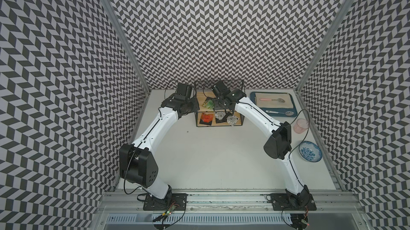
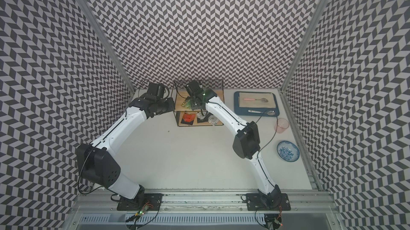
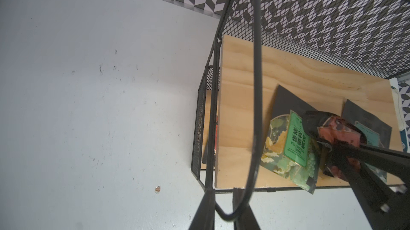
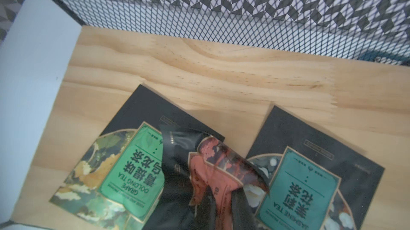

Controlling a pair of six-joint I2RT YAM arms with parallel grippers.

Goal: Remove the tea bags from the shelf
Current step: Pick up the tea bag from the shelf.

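White table [image 1: 221,162], seen from above. At its 12 o'clock stands the shelf [image 1: 235,84], black wire with two wooden boards. My left gripper [image 3: 224,195] hangs at the shelf's 9 o'clock, jaws a narrow gap apart, holding nothing. My right gripper [image 3: 332,151] is over the upper board, pinched tight on a crumpled red tea bag [image 4: 208,173]. A green tea bag [image 4: 131,169] lies flat at its 9 o'clock, a teal tea bag [image 4: 299,186] at 3 o'clock. On the lower board lie an orange tea bag [image 1: 205,119] and white tea bags [image 1: 230,119]
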